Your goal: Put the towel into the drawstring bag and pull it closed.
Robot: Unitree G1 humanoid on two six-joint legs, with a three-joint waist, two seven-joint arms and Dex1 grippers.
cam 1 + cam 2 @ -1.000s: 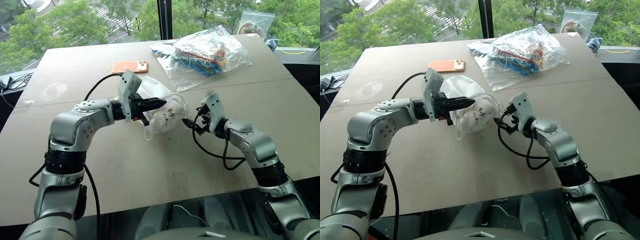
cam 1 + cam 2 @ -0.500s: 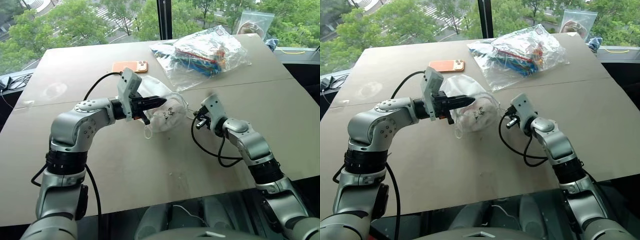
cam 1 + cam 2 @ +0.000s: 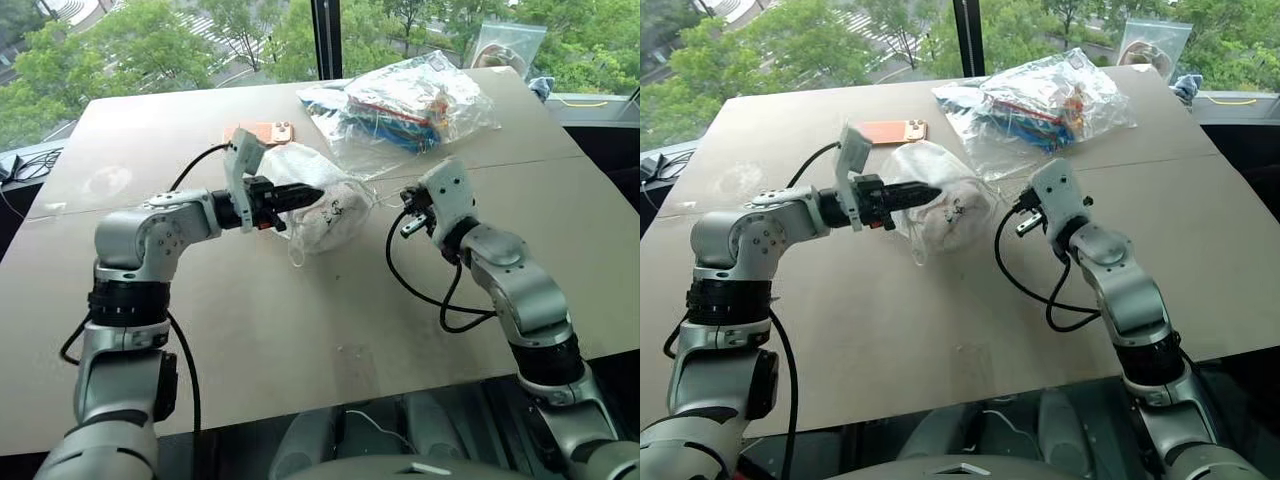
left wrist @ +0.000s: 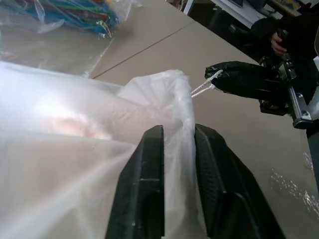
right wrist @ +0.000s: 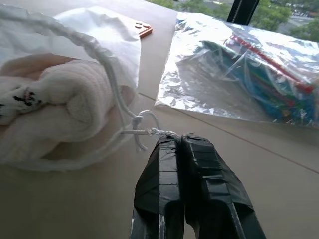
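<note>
Pinching the white cord drawstring (image 5: 130,130) with fingers pressed fully together, the right gripper (image 5: 180,141) is sitting right of centre in the head views, just right of the thin semi-translucent white drawstring bag (image 3: 325,205). Cord is running taut from the fingertips back to the bag's open mouth, knot just in front of the tips.

Left gripper (image 4: 177,133) is reaching in from the left, its two black fingers (image 4: 149,164) opening around a fold of the bag's film between them, a narrow gap between them filled by that film. So only the right claw is gripping, on the cord; the left is opening to release the bag.

Small white terry-cloth towel (image 5: 60,107) is sitting inside the bag, rolled, black printed mark (image 5: 22,97) showing through the film. Bag with towel is lying at frame centre on the flat tan table (image 3: 300,330).

Orange phone (image 3: 890,131) is lying just behind the bag, partly hidden by the left wrist. Clear plastic bag with colourful contents (image 3: 410,105) is lying at upper centre-right. Another small clear bag (image 3: 510,42) is propped at the upper right table edge.
</note>
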